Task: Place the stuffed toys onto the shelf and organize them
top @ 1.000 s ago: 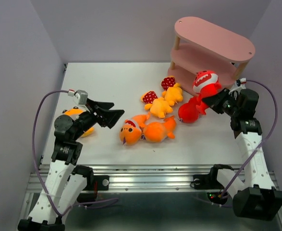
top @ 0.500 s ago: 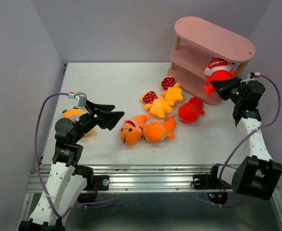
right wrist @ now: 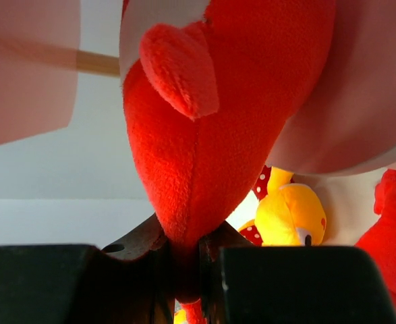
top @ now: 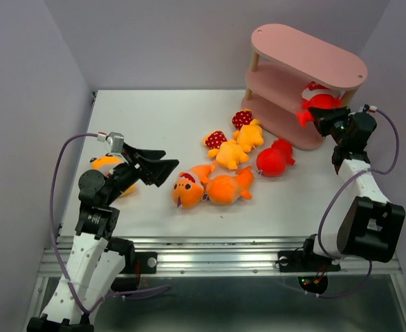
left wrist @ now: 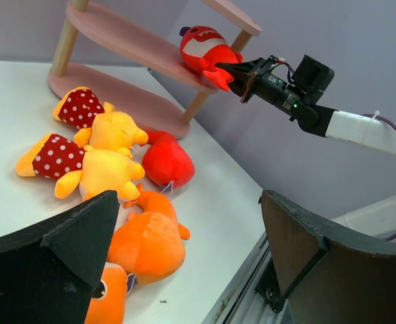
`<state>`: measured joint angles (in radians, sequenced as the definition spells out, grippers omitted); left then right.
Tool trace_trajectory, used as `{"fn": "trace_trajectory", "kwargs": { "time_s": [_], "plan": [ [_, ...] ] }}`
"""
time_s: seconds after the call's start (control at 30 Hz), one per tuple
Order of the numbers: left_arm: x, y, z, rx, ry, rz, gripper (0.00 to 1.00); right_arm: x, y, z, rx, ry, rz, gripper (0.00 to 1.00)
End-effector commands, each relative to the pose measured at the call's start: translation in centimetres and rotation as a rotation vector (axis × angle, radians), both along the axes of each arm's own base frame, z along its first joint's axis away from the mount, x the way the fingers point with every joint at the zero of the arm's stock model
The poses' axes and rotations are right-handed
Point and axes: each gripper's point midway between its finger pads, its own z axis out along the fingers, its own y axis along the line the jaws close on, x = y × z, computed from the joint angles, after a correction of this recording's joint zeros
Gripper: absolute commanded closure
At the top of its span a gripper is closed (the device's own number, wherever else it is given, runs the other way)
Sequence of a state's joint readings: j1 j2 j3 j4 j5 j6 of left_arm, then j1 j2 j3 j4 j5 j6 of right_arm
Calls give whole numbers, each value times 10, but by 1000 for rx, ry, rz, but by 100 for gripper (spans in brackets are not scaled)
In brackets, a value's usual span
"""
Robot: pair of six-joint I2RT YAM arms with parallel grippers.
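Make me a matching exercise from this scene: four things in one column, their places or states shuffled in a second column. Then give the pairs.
Things
1. left claw
2. right claw
3. loose red shark
4. orange sharks

Places or states
A. shut on the other red shark at the shelf's middle board
B. lying together on the table, near its middle
C. wide open, holding nothing
D. on the table close to the shelf's bottom board

Pairs: 1-C, 2-A, 3-D, 4-B

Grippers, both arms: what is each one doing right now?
Left gripper: open, holding nothing.
Right gripper: shut on the red shark by its tail end, at the middle board of the shelf.
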<state>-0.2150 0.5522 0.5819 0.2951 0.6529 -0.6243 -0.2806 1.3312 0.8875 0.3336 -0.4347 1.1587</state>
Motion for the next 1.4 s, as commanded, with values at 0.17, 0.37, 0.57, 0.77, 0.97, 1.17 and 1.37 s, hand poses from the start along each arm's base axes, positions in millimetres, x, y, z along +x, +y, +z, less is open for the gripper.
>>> {"fn": "trace_trajectory", "kwargs": {
  "time_s": [0.17,0.37,0.57,0.77,0.97,1.17,1.37],
  "plan": [
    [-5,-1,11,-5,-63,-14,2,33,-22,15,24,-76,-53,96],
    [-5,-2,8,-8,-56,-17,2,45,-29,-7,49,-29,-60,94],
    [-4,-2,6,-9,-51,-17,2,51,-33,-7,82,-49,-57,86],
    [-3,-2,3,-11,-45,-16,2,58,-29,-2,121,-76,-20,79],
    [-4,-2,3,-13,-47,-15,2,64,-31,9,172,-122,-19,78],
    [-3,-2,4,-20,-44,-14,2,59,-36,19,228,-180,-60,76],
    [-3,-2,7,-33,-41,-14,2,55,-36,23,216,-228,-131,75]
  ]
}}
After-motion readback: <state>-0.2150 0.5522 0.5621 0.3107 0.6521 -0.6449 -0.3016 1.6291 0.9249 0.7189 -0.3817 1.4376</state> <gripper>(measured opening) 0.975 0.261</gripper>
